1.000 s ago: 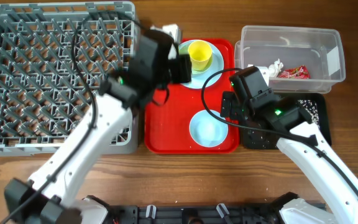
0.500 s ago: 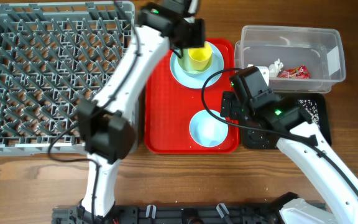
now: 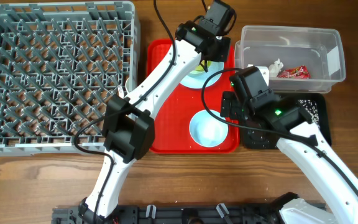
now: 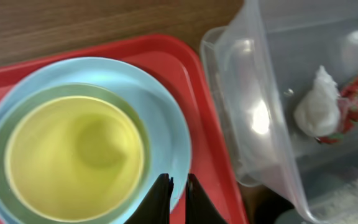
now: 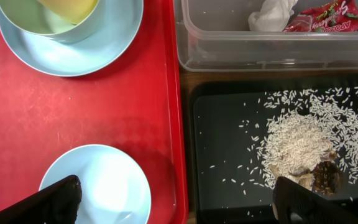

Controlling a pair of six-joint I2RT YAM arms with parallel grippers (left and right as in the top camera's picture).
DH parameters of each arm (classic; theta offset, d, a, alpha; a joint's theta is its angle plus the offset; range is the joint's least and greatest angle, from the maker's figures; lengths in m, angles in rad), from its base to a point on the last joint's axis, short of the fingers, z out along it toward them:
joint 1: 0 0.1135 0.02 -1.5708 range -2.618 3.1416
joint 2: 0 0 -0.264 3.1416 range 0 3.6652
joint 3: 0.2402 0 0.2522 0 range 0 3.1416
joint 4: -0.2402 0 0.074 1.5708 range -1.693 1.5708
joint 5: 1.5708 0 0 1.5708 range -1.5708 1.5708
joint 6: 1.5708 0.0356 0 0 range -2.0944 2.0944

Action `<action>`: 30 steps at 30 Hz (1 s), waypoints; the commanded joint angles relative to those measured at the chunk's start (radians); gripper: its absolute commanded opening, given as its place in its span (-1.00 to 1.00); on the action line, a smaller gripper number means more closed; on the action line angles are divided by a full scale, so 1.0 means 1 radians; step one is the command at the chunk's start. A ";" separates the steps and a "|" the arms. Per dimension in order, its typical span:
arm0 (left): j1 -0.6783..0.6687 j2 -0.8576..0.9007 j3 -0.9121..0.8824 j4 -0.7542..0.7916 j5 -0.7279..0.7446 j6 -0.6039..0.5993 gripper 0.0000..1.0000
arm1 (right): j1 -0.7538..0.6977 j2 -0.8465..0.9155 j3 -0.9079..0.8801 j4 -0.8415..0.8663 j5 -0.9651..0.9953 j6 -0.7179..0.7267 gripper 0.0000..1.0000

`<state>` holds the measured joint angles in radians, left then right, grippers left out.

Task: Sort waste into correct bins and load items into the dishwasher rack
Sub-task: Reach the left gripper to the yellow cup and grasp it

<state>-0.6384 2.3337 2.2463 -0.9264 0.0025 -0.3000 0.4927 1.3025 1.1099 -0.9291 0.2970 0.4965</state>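
Note:
The yellow cup (image 4: 73, 155) stands in a pale green bowl (image 5: 42, 25) on the pale blue plate (image 4: 166, 118), at the back of the red tray (image 3: 166, 124). My left gripper (image 4: 176, 193) hangs over the plate's right rim, its fingers nearly together with nothing between them. A pale blue bowl (image 3: 208, 129) sits at the tray's front. My right gripper (image 5: 179, 202) is wide open and empty between that bowl and the black tray (image 5: 229, 143), which holds rice scraps (image 5: 297, 146). The clear tub (image 3: 291, 37) holds the tissue (image 5: 271, 14) and wrapper (image 5: 331, 15). Fork and spoon show at the rack's right edge.
The grey dishwasher rack (image 3: 58, 74) fills the left side of the table with a fork and spoon at its right edge. My left arm reaches diagonally across the red tray's back half. Wooden table shows along the front edge.
My left arm has swung from the rack's right edge across to the back right of the red tray, now covering the cup from above. The right arm has not moved.

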 commanded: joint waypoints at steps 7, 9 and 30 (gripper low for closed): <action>0.002 0.061 0.011 0.012 -0.068 0.013 -0.74 | -0.002 0.001 0.010 0.002 0.023 0.001 0.99; 0.006 0.083 0.011 0.026 -0.082 0.013 -0.81 | -0.002 0.001 0.010 0.002 0.023 0.001 0.99; 0.014 0.091 0.011 0.013 -0.083 0.013 -0.74 | -0.002 0.001 0.010 0.001 0.023 0.001 0.99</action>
<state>-0.6273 2.4184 2.2463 -0.9024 -0.0635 -0.2962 0.4927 1.3025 1.1099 -0.9291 0.2970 0.4969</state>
